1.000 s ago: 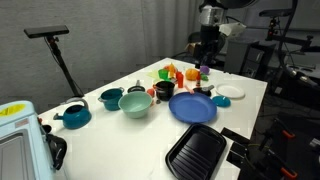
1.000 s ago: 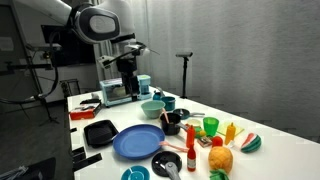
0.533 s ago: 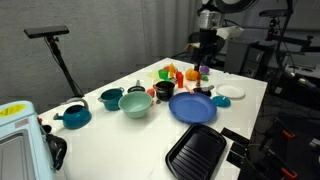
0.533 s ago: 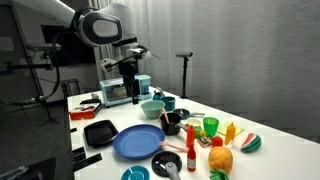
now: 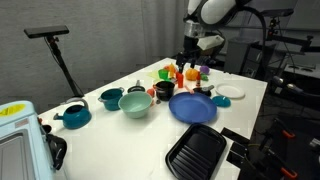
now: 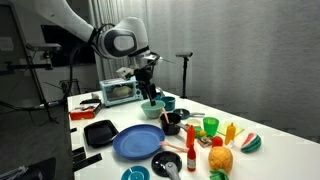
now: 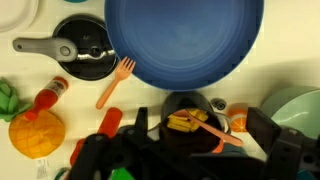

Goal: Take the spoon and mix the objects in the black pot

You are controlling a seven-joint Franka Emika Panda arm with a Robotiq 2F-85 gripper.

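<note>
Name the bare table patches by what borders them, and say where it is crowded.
Free: the table stretch bordered by the teal pots, green bowl, blue plate and black ridged tray. Crowded: around the black pot and toy food.

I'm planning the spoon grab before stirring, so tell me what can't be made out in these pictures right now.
Wrist view: the jaws cover the near rim of the black pot; its yellowish contents are too blurred to name.
Wrist view: the green bowl is cut off by the right edge.
Both exterior views: the spoon's lower end is hidden in the black pot.
</note>
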